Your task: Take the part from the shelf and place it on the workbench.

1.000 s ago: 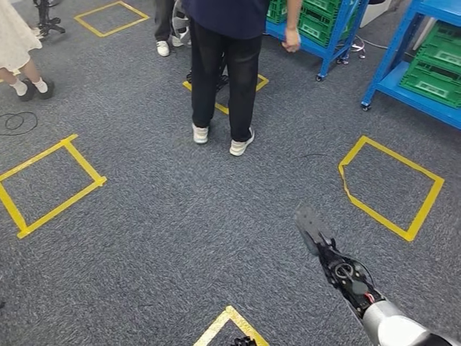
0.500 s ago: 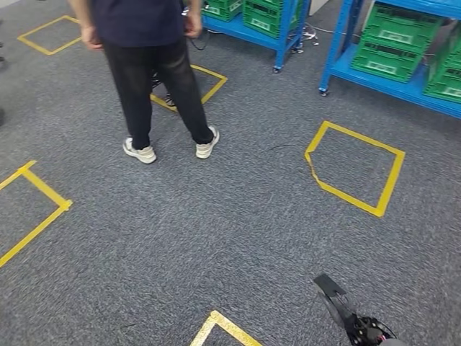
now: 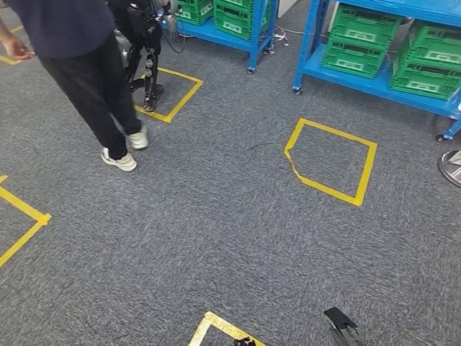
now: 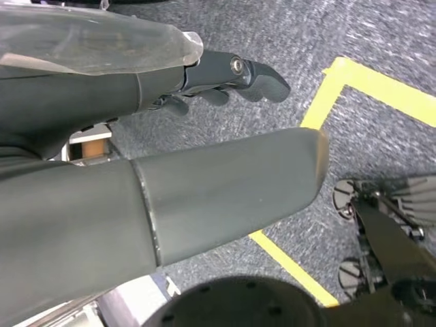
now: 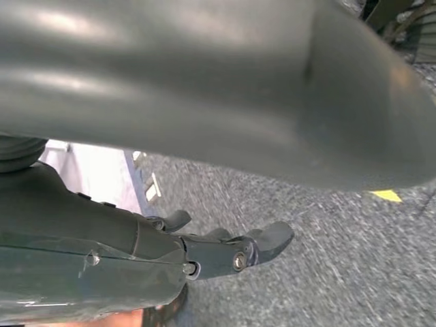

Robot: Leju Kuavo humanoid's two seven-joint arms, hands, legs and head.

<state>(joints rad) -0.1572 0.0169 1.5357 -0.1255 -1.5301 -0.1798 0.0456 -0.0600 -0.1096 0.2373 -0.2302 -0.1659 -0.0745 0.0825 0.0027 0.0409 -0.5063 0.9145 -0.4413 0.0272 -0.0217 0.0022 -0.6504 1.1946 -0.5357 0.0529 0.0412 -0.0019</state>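
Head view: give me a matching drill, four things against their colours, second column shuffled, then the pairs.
Things:
1. crates
2. shelf
3. tape square
4. carpet

Colours:
A. grey
B. yellow
C. green
D. blue

Pairs: 1-C, 2-D, 3-B, 4-A
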